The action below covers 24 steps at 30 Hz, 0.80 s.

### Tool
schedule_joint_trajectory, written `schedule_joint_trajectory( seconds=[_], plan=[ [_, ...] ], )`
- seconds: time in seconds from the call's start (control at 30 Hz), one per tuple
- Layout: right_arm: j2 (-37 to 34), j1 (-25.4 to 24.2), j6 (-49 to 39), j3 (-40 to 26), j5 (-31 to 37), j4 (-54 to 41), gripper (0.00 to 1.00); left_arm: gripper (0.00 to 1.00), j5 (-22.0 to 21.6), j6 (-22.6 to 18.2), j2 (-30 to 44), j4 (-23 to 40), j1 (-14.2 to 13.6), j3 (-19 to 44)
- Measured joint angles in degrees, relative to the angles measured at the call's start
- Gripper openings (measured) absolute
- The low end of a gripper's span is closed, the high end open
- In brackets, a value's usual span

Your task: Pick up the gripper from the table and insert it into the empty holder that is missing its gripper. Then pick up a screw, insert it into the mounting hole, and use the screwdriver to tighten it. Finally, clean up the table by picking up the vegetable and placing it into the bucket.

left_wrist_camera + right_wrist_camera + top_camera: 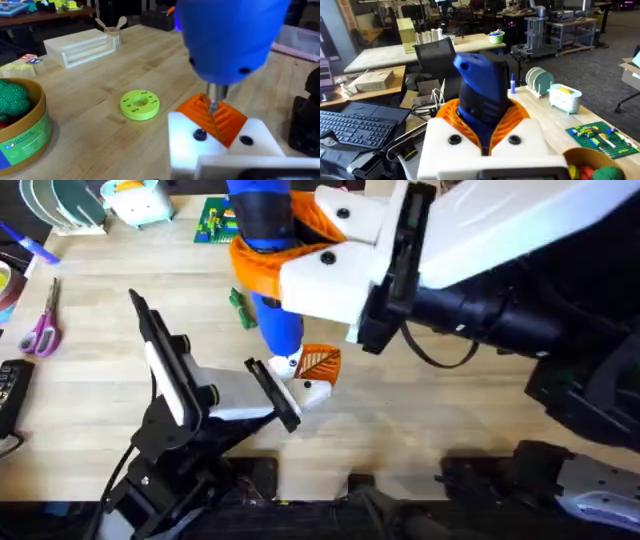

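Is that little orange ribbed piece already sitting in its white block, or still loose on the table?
In. The gripper sits seated in the holder, and the screwdriver tip is pressing down on it.

No readable text anywhere (the bucket (22, 131) label's print too blurred to make out)

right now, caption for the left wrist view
Blue screwdriver tip on the orange gripper in its white holder; green disc beside.
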State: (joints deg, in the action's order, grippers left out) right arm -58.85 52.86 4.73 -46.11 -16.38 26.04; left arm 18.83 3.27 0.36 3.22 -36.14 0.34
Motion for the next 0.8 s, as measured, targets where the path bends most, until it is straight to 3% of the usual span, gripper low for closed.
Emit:
schedule_joint_trajectory(
  seconds=[0.8],
  plan=[
    [-0.9,0.0,-0.1,0.0,0.0,-2.5,0.036,0.010,0.0,0.0,0.0,0.0,0.0,0.0]
  ],
)
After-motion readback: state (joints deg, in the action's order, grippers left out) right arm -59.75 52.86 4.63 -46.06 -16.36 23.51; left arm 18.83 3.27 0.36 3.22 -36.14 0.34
